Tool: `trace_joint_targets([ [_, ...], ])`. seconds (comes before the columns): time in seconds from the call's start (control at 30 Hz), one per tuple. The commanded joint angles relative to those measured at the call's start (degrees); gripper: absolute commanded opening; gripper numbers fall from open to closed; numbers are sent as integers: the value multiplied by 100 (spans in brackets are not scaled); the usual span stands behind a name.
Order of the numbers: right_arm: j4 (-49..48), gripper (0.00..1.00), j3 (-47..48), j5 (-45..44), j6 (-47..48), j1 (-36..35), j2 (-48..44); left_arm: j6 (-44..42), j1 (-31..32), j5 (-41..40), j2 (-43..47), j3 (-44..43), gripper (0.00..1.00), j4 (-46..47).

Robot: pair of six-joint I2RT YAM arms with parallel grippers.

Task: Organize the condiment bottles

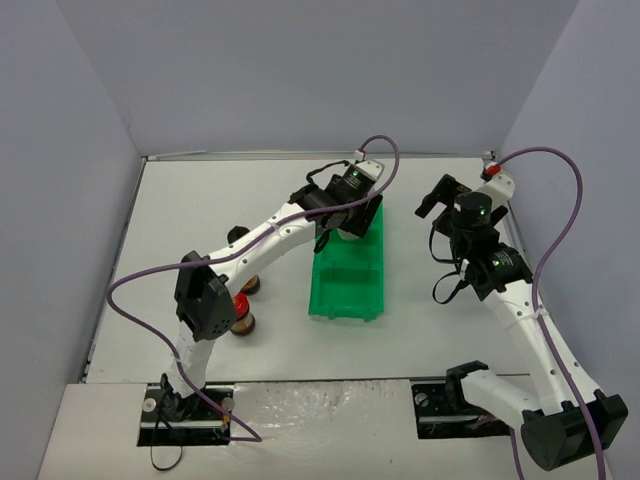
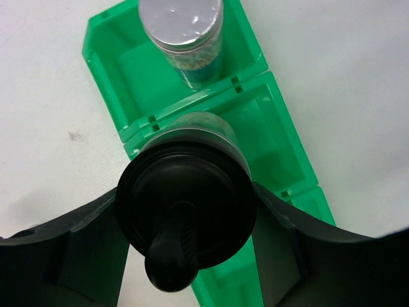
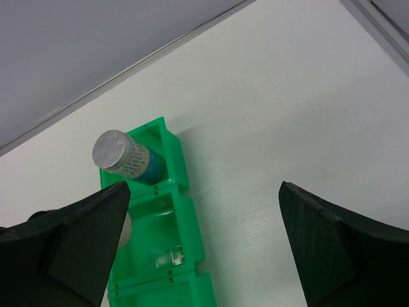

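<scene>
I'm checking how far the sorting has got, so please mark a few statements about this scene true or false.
1. A silver-capped jar stands in the green bin's end compartment. True.
2. The right gripper holds a jar. False: it is open and empty.
3. The left gripper grips a black-topped jar over the bin. True.
4. Both red-capped jars sit in the bin. False: they stand on the table beside it.

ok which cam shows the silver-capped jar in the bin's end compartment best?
Right wrist: the whole silver-capped jar shows, cap and body, in the green bin's end compartment. Left wrist shows it close but cropped at the frame's top, beyond the held jar in the left gripper. Top external: the left arm covers it.
</scene>
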State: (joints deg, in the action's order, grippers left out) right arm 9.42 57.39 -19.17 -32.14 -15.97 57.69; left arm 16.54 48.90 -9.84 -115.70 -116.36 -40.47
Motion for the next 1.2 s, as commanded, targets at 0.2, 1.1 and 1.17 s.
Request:
trace_joint_targets([
  [0.2,-131,100,139,-370,-119,-12,-151,-33,333,246,-299,-390,0,318],
  [1.1,-130,100,150,-292,-55,-12,-83,-161,489,578,-923,-463,2,386],
  [1.17,-133,100,150,-289,-55,-12,-74,-178,489,593,-941,-445,8,409],
])
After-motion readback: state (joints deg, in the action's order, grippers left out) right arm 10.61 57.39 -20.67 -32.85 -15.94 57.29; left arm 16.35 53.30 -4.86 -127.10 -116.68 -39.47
